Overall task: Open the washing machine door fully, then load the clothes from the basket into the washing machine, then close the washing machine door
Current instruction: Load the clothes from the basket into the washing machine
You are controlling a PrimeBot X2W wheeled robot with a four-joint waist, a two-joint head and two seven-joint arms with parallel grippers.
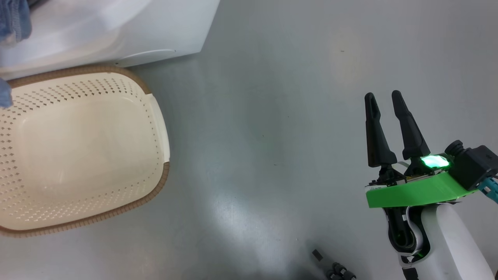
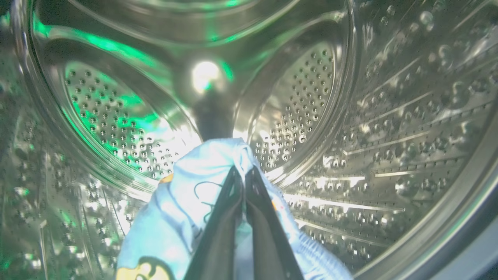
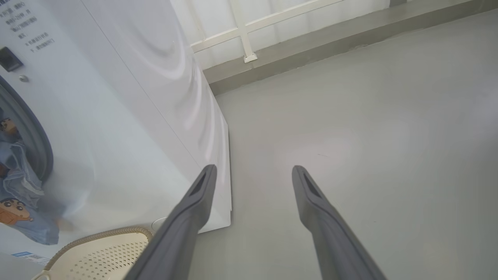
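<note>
My left gripper (image 2: 243,171) is deep inside the perforated steel drum (image 2: 303,97) of the washing machine (image 1: 116,27), shut on a light-blue garment of the clothes (image 2: 186,206) with an orange-brown cartoon print. More blue fabric (image 3: 19,186) hangs out over the grey gasket (image 3: 37,147) at the machine's mouth, and a strip of it shows in the head view (image 1: 13,19). The cream basket (image 1: 78,97) stands on the floor in front of the machine, with nothing in it. My right gripper (image 1: 383,96) hangs open over bare floor to the right, holding nothing. The washing machine door is out of view.
Grey floor (image 1: 272,136) spreads between the basket and my right arm. The washer's white side panel (image 3: 163,97) ends at a corner near the basket (image 3: 105,252). A low ledge with a white rail (image 3: 249,39) runs behind. Small dark parts (image 1: 334,268) lie at the head view's bottom edge.
</note>
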